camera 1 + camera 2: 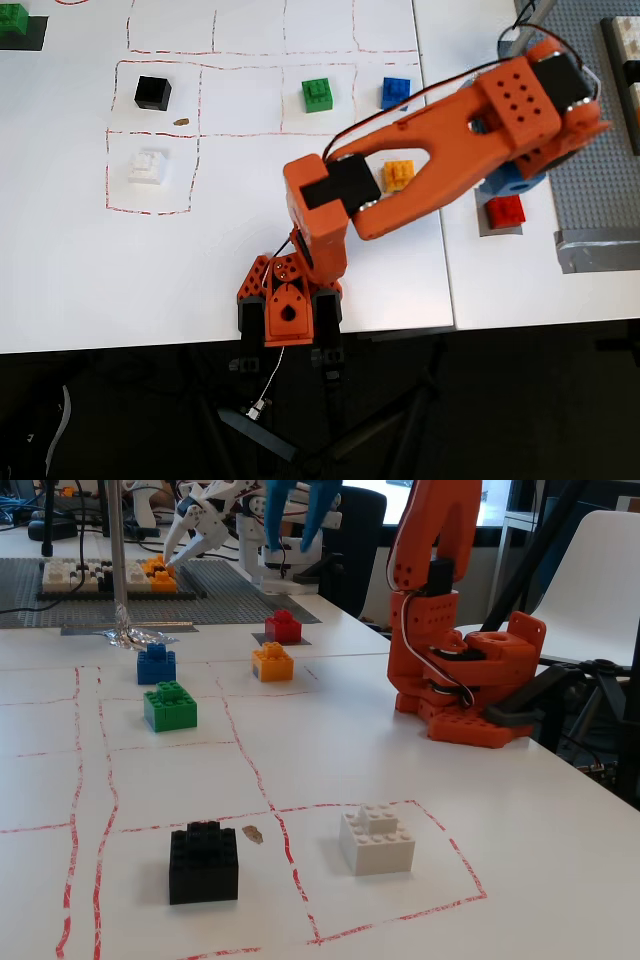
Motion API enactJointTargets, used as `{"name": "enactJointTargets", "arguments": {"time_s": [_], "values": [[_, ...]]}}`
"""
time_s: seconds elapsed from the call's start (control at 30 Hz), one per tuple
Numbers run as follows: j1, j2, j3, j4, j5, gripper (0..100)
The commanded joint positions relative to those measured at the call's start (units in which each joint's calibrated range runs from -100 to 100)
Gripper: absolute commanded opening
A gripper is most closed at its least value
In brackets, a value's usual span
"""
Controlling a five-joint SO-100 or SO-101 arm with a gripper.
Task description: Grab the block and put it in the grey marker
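Bricks lie in ones on the white table (pixel 560 880). Going by the fixed view, nearest are one black brick (pixel 203 862) and one white brick (pixel 376 838), then one green (pixel 169 706), one blue (pixel 156 664) and one orange brick (pixel 272 663). Farthest, the red block (pixel 283 626) sits on the grey marker (pixel 262 639). The gripper (pixel 288 312) hangs at the table's edge; it is partly open.

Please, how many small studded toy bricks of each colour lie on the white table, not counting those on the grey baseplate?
Black studded plastic brick: 1
White studded plastic brick: 1
Green studded plastic bricks: 2
Blue studded plastic brick: 1
Orange studded plastic brick: 1
Red studded plastic brick: 1
Total: 7
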Motion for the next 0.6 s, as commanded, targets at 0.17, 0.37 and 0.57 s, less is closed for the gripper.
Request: {"name": "enactJointTargets", "arguments": {"time_s": [0.17, 0.37, 0.57], "values": [[-24.75, -17.08, 8.04, -0.29, -14.07, 1], [-43.99, -23.2, 17.74, -10.66, -27.16, 0], [-55.9, -29.49, 27.98, -24.7, -36.34, 0]]}}
